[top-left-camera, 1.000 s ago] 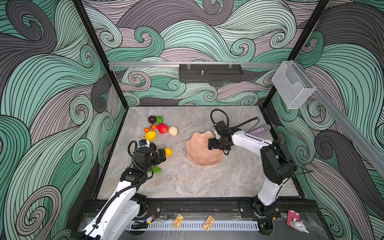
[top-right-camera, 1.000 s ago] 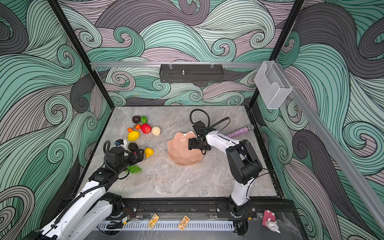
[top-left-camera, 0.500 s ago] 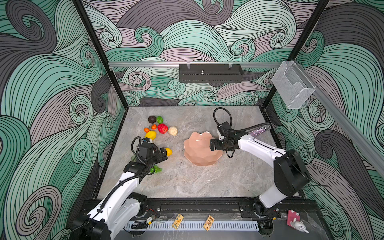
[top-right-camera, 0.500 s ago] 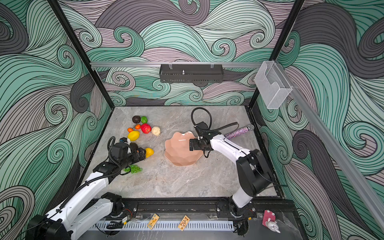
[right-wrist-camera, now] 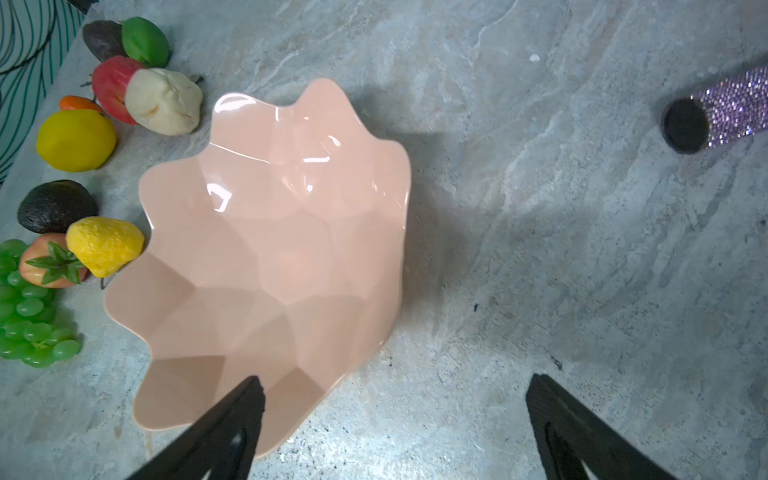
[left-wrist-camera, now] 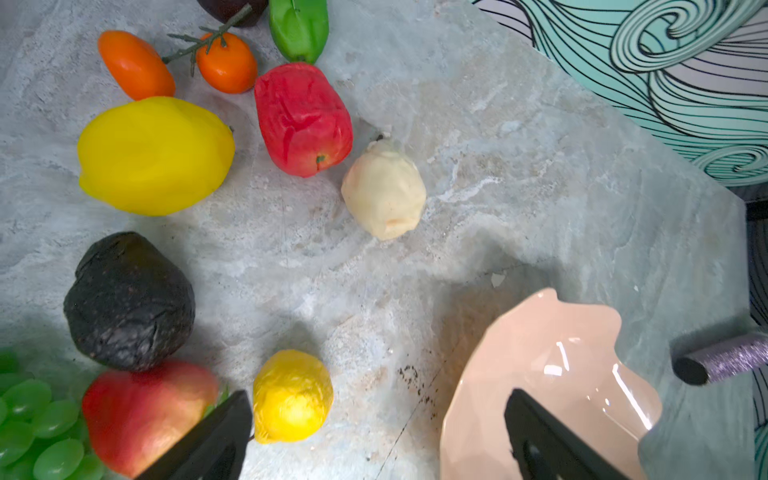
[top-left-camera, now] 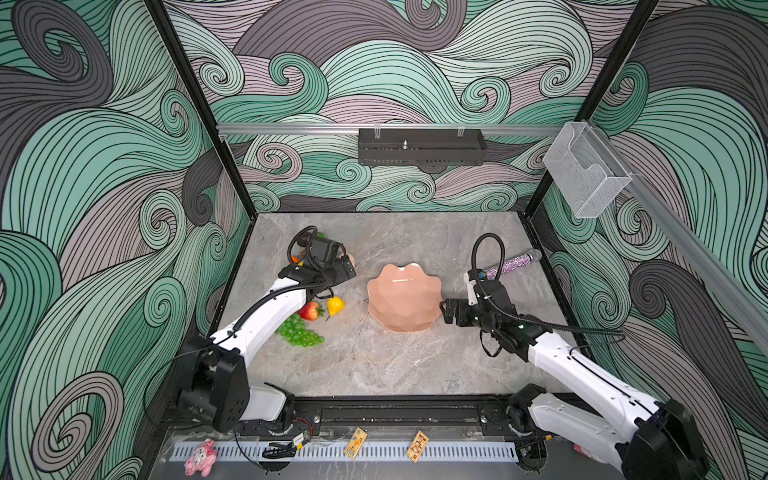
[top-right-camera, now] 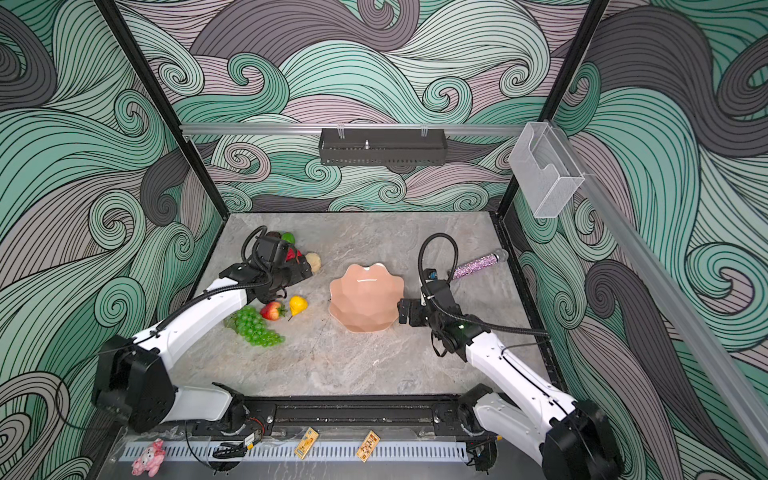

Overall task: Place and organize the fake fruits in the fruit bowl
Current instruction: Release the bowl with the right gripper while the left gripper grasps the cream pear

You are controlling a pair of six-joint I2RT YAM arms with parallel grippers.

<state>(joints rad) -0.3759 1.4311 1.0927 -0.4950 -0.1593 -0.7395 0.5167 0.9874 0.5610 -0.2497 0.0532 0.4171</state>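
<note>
Jaws wide and empty, the right gripper (top-left-camera: 444, 312) is pulled back beside the bowl (top-left-camera: 404, 299) at 4 o'clock. The glossy pink scalloped bowl is left empty mid-table. Farther off, the left gripper (top-left-camera: 348, 268), equally wide, is now shifted over the fruits (left-wrist-camera: 303, 120) at 10 o'clock; 1 pick seems next.

salmon-pink bowl (top-left-camera: 405, 299), green grapes (top-left-camera: 300, 332), teal swirl-patterned walls (top-left-camera: 104, 166)

Both top views look steeply down from high over the table (top-left-camera: 374, 365) at its 6 o'clock edge, facing 12, far back. Wrist views look down from near, sharing the bowl (right-wrist-camera: 270, 208).
</note>
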